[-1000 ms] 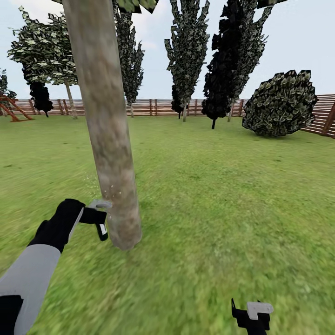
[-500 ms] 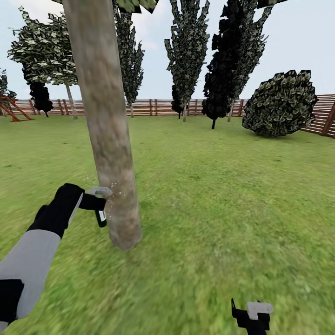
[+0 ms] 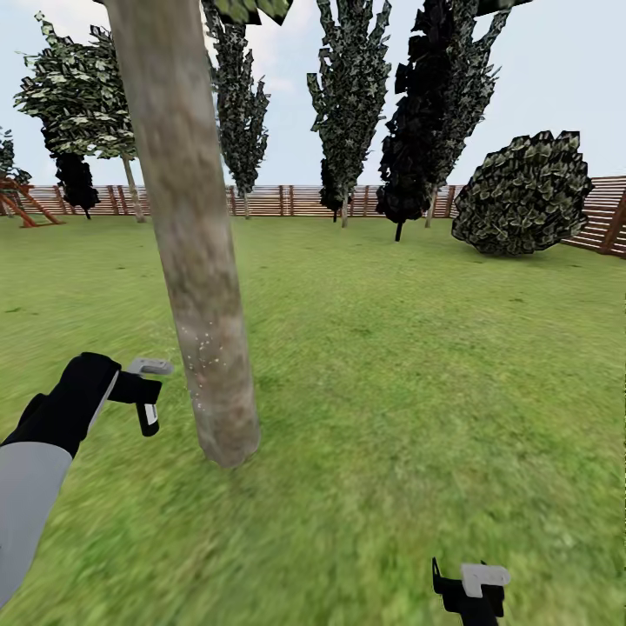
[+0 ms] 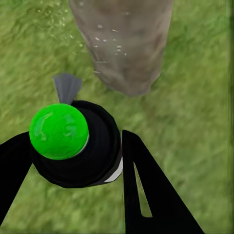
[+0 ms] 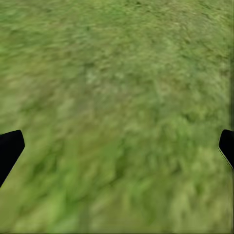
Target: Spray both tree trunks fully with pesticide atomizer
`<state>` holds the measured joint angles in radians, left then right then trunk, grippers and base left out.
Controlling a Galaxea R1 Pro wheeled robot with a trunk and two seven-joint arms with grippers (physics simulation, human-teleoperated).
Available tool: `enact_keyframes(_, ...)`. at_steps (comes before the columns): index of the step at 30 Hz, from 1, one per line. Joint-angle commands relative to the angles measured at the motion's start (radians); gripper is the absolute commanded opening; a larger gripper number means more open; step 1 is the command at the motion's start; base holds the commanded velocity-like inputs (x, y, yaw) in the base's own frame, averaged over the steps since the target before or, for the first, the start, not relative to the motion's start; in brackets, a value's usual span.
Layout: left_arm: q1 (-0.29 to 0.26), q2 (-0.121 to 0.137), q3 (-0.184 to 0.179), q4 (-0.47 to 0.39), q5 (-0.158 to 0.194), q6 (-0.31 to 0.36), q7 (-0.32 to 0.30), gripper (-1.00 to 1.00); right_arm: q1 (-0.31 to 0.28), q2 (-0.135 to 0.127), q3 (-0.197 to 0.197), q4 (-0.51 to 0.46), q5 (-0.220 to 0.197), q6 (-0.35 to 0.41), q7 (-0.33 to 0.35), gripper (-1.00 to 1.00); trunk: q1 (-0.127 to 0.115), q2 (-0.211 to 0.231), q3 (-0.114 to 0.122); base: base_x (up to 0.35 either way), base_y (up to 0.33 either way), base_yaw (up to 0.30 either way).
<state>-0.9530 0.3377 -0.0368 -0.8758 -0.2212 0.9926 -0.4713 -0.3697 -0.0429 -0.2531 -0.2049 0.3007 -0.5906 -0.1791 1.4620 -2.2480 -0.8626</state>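
Spraying is in hand: the left claw (image 4: 73,165) grasps the black, green-capped pesticide atomizer (image 4: 73,144) just beside the mottled grey-beige tree trunk (image 3: 196,261), speckled with fine white pesticide (image 3: 204,348). The right claw (image 5: 117,146) hangs released over grass. Next, cover the bare bark higher up.

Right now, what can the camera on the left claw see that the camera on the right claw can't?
Left wrist view: the left claw gripping a black atomizer with a round green cap, facing the mottled grey-beige tree trunk dotted with tiny white pesticide specks. Right wrist view: the black tips of the open, empty right claw at the picture's edges. Both show blurry green grass.
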Motion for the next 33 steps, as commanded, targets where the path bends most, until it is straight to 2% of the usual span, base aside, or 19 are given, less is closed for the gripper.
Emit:
enact_keyframes(1, 0.0, 0.0, 0.0, 0.0, 0.0, 0.0, 0.002, -1.0, 0.0, 0.0, 0.0, 0.0, 0.0, 0.0, 0.0, 1.0, 0.0, 0.0, 0.0, 0.0, -0.264, 0.074)
enact_keyframes(4, 0.008, -0.001, 0.0, 0.006, 0.0, 0.0, 0.008, -1.0, 0.0, 0.002, 0.0, -0.001, 0.0, -0.001, 0.0, 1.0, 0.0, 0.0, 0.0, 0.0, -0.27, 0.222)
enact_keyframes(8, 0.048, -0.002, 0.0, 0.002, -0.001, -0.003, 0.01, -1.0, 0.0, 0.003, 0.0, -0.001, 0.0, -0.002, 0.0, 1.0, 0.0, 0.0, 0.0, 0.0, -0.271, 0.272)
enact_keyframes(13, 0.052, -0.004, 0.0, 0.008, -0.001, -0.003, 0.016, -1.0, 0.0, 0.003, 0.0, -0.001, -0.001, -0.002, 0.001, 1.0, 0.0, 0.0, 0.0, 0.013, -0.271, 0.236)
enact_keyframes(16, 0.053, -0.016, 0.001, 0.002, 0.0, -0.003, 0.051, -1.0, 0.0, 0.003, 0.0, -0.001, -0.001, -0.002, 0.0, 1.0, 0.0, 0.0, 0.0, 0.12, -0.266, 0.037)
enact_keyframes(19, 0.053, -0.047, 0.008, -0.002, 0.007, -0.002, 0.115, -1.0, 0.0, 0.002, 0.0, -0.001, -0.002, -0.002, 0.0, 1.0, 0.0, 0.0, 0.0, 0.127, -0.263, 0.007)
enact_keyframes(27, 0.061, -0.045, 0.006, 0.013, 0.006, -0.002, 0.118, -1.0, 0.0, 0.002, 0.0, -0.001, -0.002, -0.002, 0.0, 1.0, 0.0, 0.0, 0.0, -0.021, -0.273, 0.0)
enact_keyframes(30, 0.093, -0.045, 0.01, 0.016, 0.006, -0.004, 0.118, -1.0, 0.0, 0.002, 0.0, -0.001, -0.002, -0.002, 0.0, 1.0, 0.0, 0.0, 0.0, -0.006, -0.273, 0.016)
enact_keyframes(33, 0.107, -0.045, 0.035, 0.017, 0.006, -0.005, 0.118, -1.0, 0.0, 0.003, 0.0, -0.001, -0.002, -0.002, 0.0, 1.0, 0.0, 0.0, 0.0, -0.001, -0.273, 0.195)
